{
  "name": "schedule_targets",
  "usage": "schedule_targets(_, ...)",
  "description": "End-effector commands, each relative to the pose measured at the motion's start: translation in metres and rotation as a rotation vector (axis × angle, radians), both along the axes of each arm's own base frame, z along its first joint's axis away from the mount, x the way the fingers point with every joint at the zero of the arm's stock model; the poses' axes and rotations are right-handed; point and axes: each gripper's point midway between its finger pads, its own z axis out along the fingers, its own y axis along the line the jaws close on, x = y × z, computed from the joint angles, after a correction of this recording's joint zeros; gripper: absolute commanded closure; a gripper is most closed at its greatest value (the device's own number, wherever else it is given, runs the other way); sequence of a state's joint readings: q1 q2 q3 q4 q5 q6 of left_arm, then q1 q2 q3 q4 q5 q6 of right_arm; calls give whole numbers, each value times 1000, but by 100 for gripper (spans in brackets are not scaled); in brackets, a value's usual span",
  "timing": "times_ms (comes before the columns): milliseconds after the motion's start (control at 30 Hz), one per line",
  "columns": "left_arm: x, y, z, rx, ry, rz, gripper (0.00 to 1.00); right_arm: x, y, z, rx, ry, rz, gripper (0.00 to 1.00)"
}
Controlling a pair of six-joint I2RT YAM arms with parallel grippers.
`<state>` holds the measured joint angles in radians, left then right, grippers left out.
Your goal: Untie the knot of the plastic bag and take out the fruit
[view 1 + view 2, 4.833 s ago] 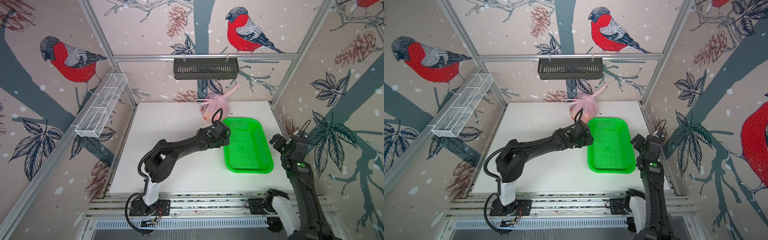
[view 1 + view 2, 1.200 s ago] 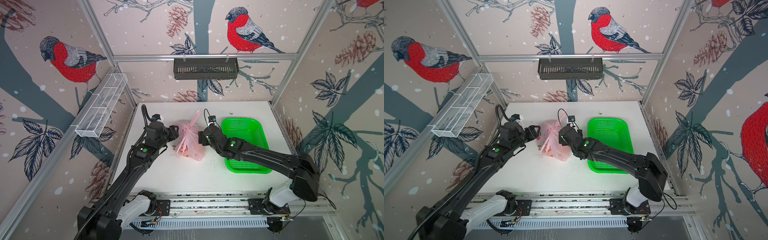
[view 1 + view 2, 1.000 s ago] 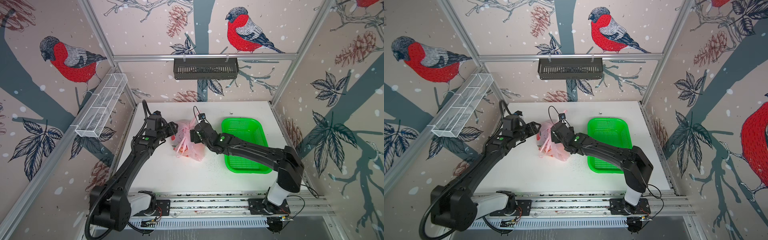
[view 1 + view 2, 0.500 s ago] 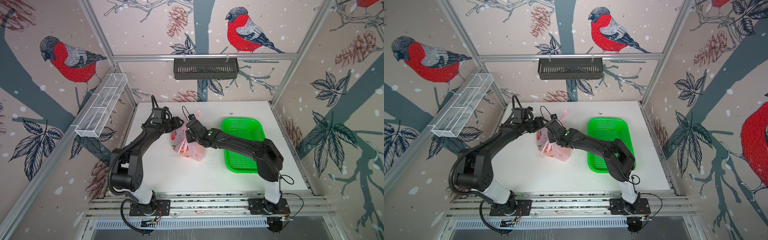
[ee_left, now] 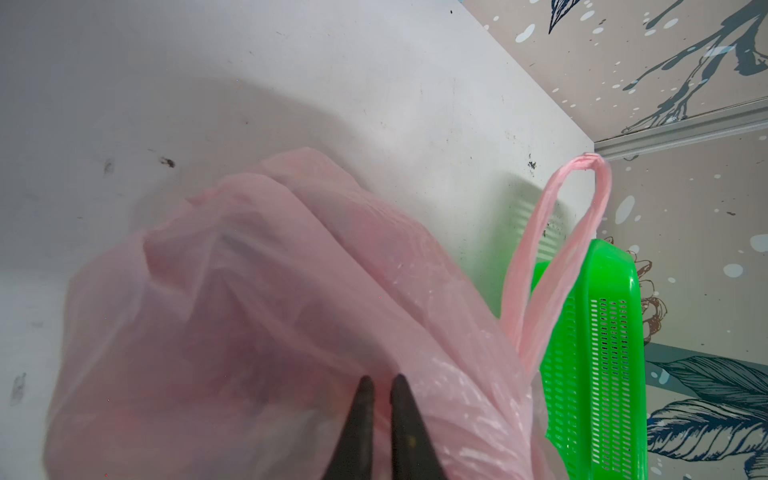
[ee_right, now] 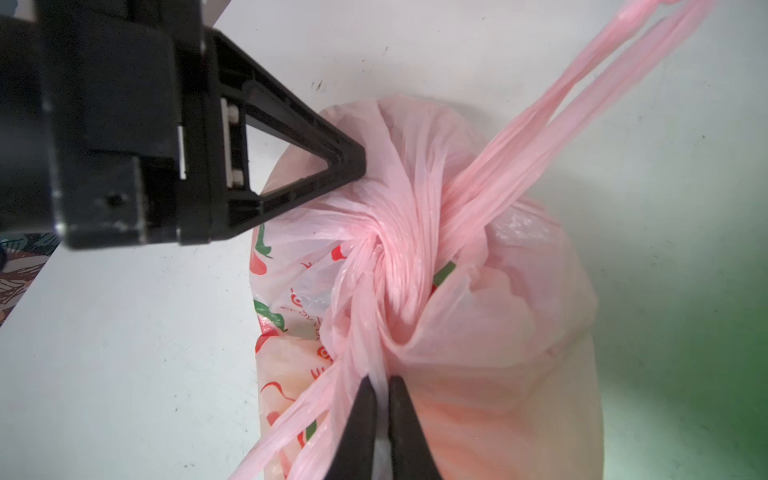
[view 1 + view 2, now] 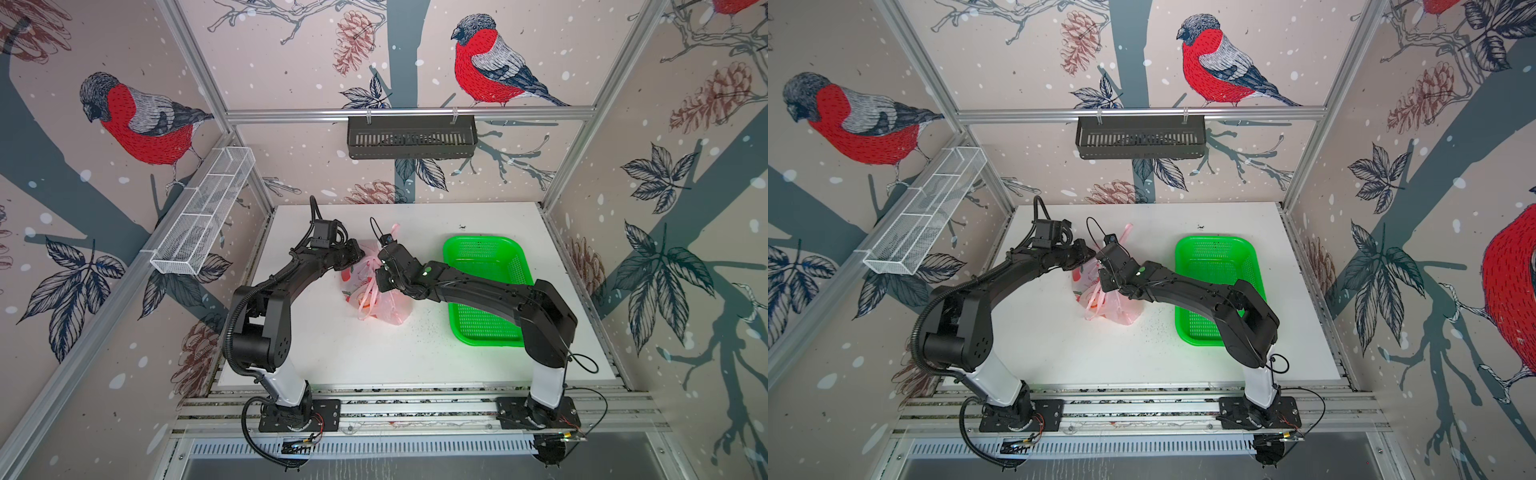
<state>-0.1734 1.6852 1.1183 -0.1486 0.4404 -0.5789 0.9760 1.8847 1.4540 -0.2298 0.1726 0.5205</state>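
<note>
The thin, soft, slippery bag (image 7: 390, 311) is pinched tight by the left fingers (image 5: 360, 419) at its 11 o'clock and the right fingers (image 6: 401, 419) by the knot (image 6: 395, 266).

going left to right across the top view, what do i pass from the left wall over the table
white wire rack → plastic bag → green basket. Both grippers overlap the bag, so they are left out.

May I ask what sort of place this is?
Probably a lab robot cell: black left robot arm and right robot arm bolted to an aluminium rail, a white tabletop walled by bird-print wallpaper panels, a knotted pale pink plastic bag between the arms.
</note>
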Motion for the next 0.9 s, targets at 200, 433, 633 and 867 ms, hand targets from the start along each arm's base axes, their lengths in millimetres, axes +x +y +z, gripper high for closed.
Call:
schedule_targets(200,3,10,18,20,-69,73,100,-13,-13,20,34,-49,9,94)
schedule_targets(433,-5,8,42,17,-102,43,93,-19,-25,26,51,-63,-5,95)
schedule_targets(633,-20,-5,62,60,-102,-43,53,-22,-24,22,54,-57,8,95)
schedule_targets(867,-37,-29,61,112,-72,-116,25,-24,-20,25,63,-68,21,95)
